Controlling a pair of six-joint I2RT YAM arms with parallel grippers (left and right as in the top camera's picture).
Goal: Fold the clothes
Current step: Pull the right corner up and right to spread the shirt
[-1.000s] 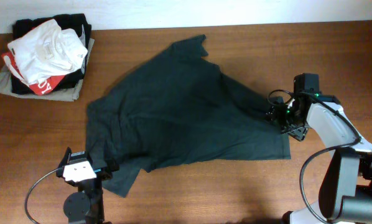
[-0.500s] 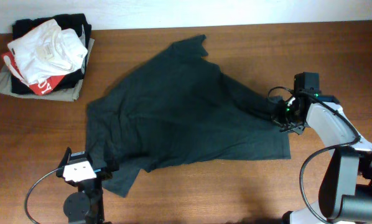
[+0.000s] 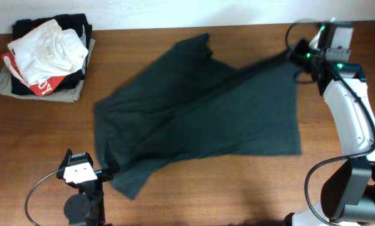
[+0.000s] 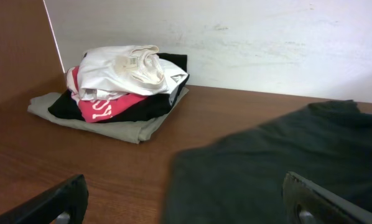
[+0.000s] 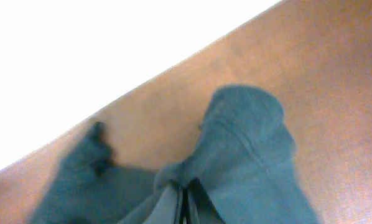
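From overhead, the dark teal T-shirt [image 3: 200, 113] lay spread across the middle of the table [image 3: 250, 188], with one corner drawn up toward 2 o'clock, where the right gripper [image 3: 298, 53] met it. The state of its jaws could not be read from there. The right wrist view settled it: the fingers were pinched almost together on a gathered fold of the cloth, raised off the wood. The left wrist view showed the left gripper [image 4: 185, 186] spread wide and holding nothing, low at the shirt's 7 o'clock corner. A second before, the right gripper had been wide at the shirt's 3 o'clock edge. It had since closed on the fabric and travelled to the far side, and the shirt's right half had stretched flatter behind it. The left arm had not moved. At 10 o'clock, well apart from the shirt, sat a stack of folded garments [image 3: 43, 91], with a crumpled white garment [image 3: 49, 47] on top of a red garment [image 3: 46, 85] with white lettering.
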